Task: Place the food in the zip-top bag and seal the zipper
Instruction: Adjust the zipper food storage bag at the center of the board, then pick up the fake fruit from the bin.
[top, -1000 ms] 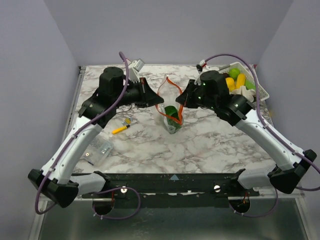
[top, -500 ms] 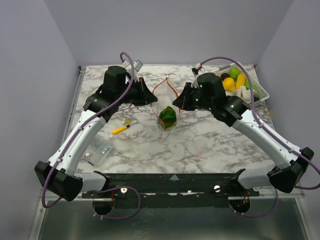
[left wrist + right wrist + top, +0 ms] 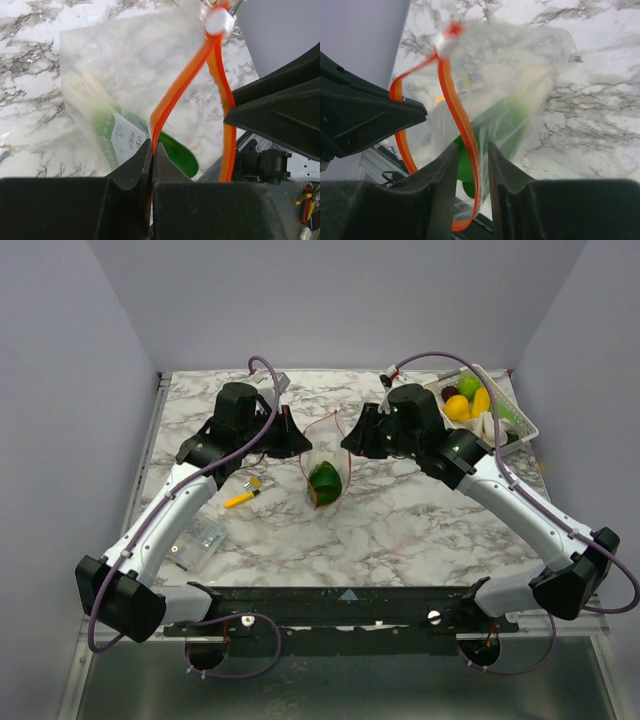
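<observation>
The zip-top bag (image 3: 322,478) hangs between my two grippers over the middle of the table, with a dark green food piece (image 3: 325,483) inside. Its zipper (image 3: 318,428) stands open in a loop. My left gripper (image 3: 297,440) is shut on the zipper's left side; the left wrist view shows the orange strip (image 3: 175,90) pinched at the fingertips of the left gripper (image 3: 152,146). My right gripper (image 3: 472,146) is open, the zipper (image 3: 452,95) running loose between its fingers. More food (image 3: 458,408) lies in the basket.
A white slotted basket (image 3: 520,425) with yellow, green and purple pieces stands at the back right. A yellow-orange marker pen (image 3: 240,498) lies left of the bag. A small flat clear packet (image 3: 200,537) lies nearer the front left.
Both arms have carried the bag leftward. The right gripper, shut on the zipper before, has opened its jaws. The left grip is unchanged.
</observation>
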